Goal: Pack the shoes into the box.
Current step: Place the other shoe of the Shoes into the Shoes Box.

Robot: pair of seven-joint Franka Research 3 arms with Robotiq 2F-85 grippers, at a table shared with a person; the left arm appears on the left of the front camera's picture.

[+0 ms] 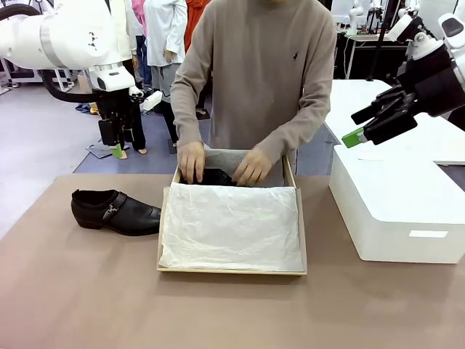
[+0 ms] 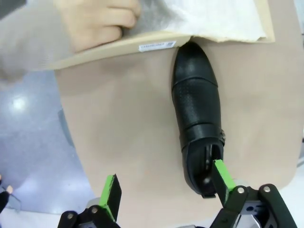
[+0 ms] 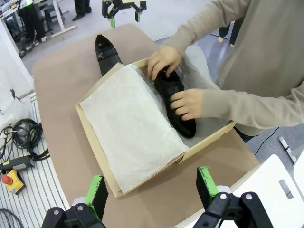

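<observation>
Left end effector (image 2: pixel 164 175) and right end effector (image 3: pixel 150 178) hang wide, empty. One shoe (image 1: pixel 116 211) lies left of the box (image 1: pixel 232 271); a person's hands (image 3: pixel 164 59) cover the other shoe (image 3: pixel 170 87) at its far end. White case (image 1: pixel 399 211) stands right.

Hidden, cropped, unreadable
Front view: shoe (image 1: pixel 216 177) in box (image 1: pixel 301 225) mostly hidden by tissue paper (image 1: pixel 231 225) and person's hands (image 1: pixel 192 160); white box (image 1: pixel 396 211) cut by right edge. Left wrist view: label (image 2: pixel 157 45) print unreadable.

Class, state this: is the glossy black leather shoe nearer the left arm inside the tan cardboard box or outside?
Outside. The glossy black leather shoe stands on the brown table, toe toward the tan cardboard box.
</observation>
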